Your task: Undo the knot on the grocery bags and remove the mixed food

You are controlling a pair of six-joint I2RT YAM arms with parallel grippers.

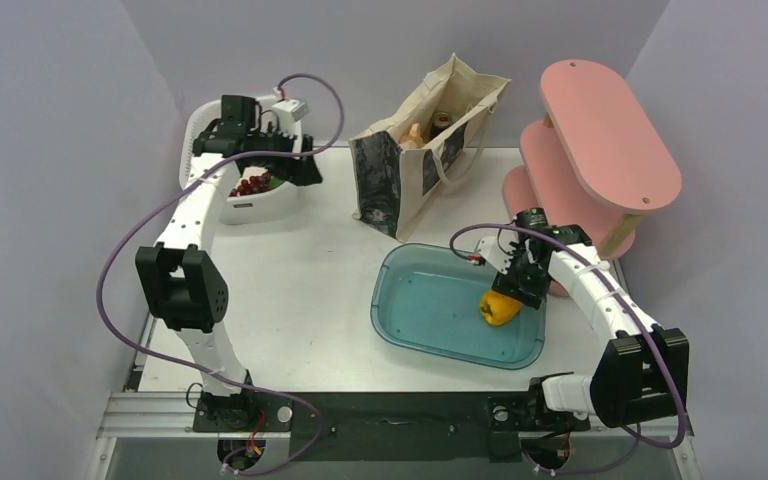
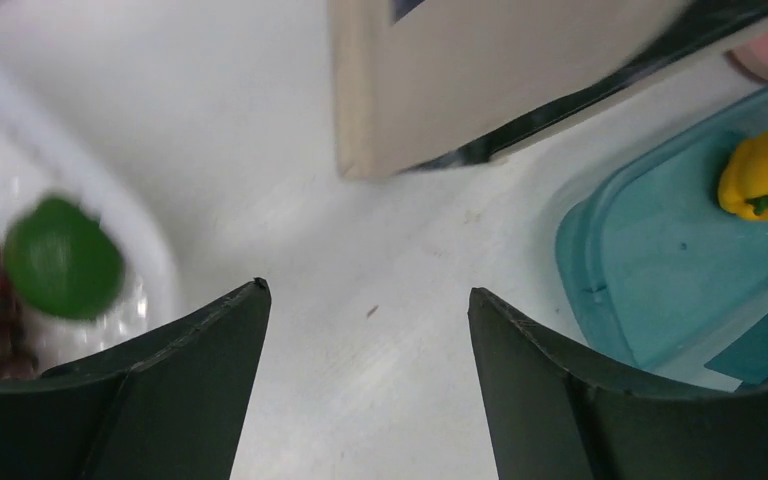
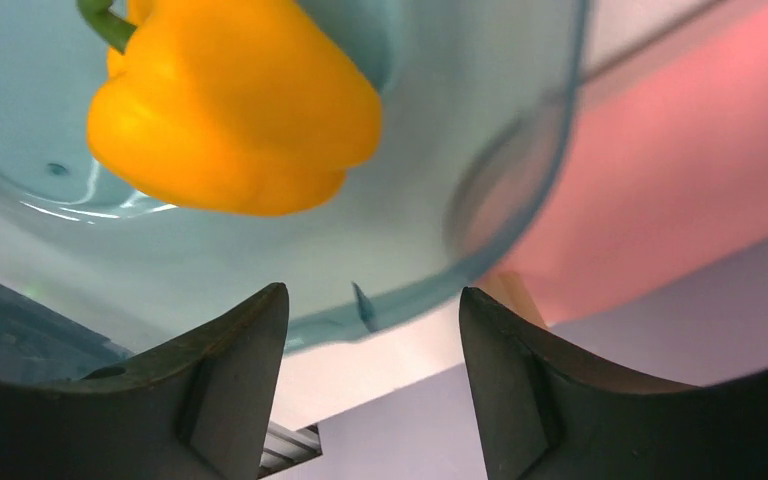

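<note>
The cream canvas tote [image 1: 415, 150] with dark floral side panels stands upright at the back middle; its wall also shows in the left wrist view [image 2: 480, 80]. A bit of the peach-orange plastic bag [image 1: 415, 135] shows inside its mouth. The knot and the food in it are hidden. My left gripper [image 1: 305, 170] is open and empty, above the table between the white basket and the tote [image 2: 365, 290]. My right gripper [image 1: 515, 293] is open and empty [image 3: 370, 290], just above the yellow bell pepper [image 1: 498, 308] [image 3: 230, 110], which lies in the blue tub.
The clear blue tub [image 1: 430, 310] sits front middle, also seen from both wrists [image 2: 650, 270] [image 3: 500, 200]. A white basket [image 1: 260, 205] at the back left holds red fruit and a round green thing [image 2: 60, 258]. A pink three-tier shelf [image 1: 605, 140] stands at the back right.
</note>
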